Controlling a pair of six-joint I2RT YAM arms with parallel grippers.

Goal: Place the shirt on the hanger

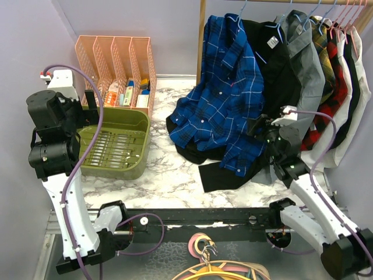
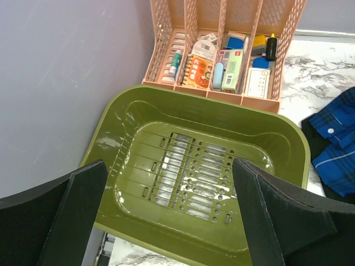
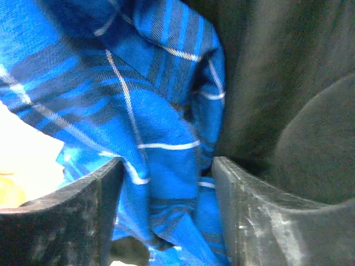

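Observation:
The royal-blue plaid shirt (image 1: 224, 99) hangs from the rail at the back, and its lower part spreads onto the marble table. A thin pale hook of the hanger (image 1: 242, 8) shows above its collar; the hanger's other parts are hidden by cloth. My right gripper (image 1: 260, 129) is pushed into the shirt's right edge. In the right wrist view a fold of the shirt (image 3: 161, 138) lies between the two fingers of that gripper (image 3: 166, 172), which stand apart. Far to the left, my left gripper (image 2: 169, 166) hangs wide open over a green tray, with nothing in it.
An olive-green tray (image 1: 131, 119) sits at the left, with a pink file rack (image 1: 116, 58) of small items behind it. A black garment (image 1: 227, 175) lies under the shirt. Black, grey, red-plaid and white clothes (image 1: 326, 70) crowd the rail. Pink and yellow hangers (image 1: 215, 269) lie below the table.

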